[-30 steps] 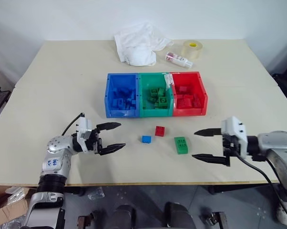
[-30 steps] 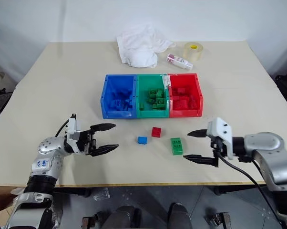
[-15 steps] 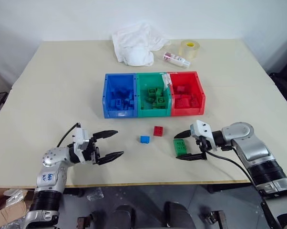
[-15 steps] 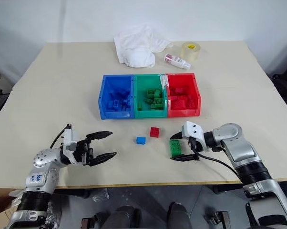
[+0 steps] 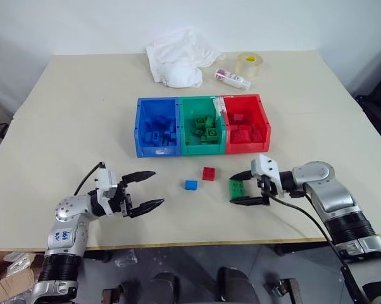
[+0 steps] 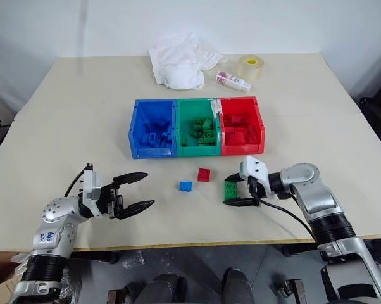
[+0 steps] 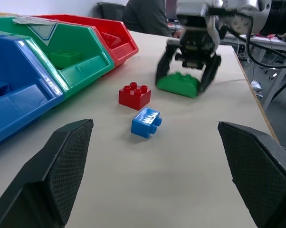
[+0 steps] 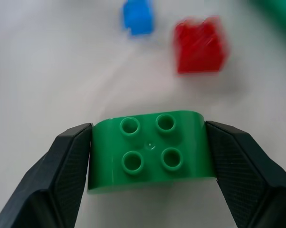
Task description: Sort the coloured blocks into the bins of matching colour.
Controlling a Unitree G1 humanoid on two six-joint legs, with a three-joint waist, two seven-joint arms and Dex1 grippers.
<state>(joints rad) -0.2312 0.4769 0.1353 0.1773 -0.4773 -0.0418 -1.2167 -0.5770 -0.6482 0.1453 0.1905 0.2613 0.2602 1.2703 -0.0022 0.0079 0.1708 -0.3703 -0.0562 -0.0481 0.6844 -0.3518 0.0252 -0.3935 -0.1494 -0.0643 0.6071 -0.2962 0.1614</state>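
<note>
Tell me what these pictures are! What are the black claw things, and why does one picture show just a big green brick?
It's a robot with two arms, and each claw is a gripper. Two pictures come from cameras in its head, looking down at a table. The other two come from cameras on its wrists, so things look huge there.

The right gripper has a finger on each side of the green brick, touching its ends; that's the close-up. The brick is held in that gripper. The left gripper is open and empty.

A red brick and a blue brick lie nearby. Behind them stand the blue bin, the green bin and the red bin, each holding bricks. Farther back lie a white cloth, a small bottle and a tape roll.
</note>
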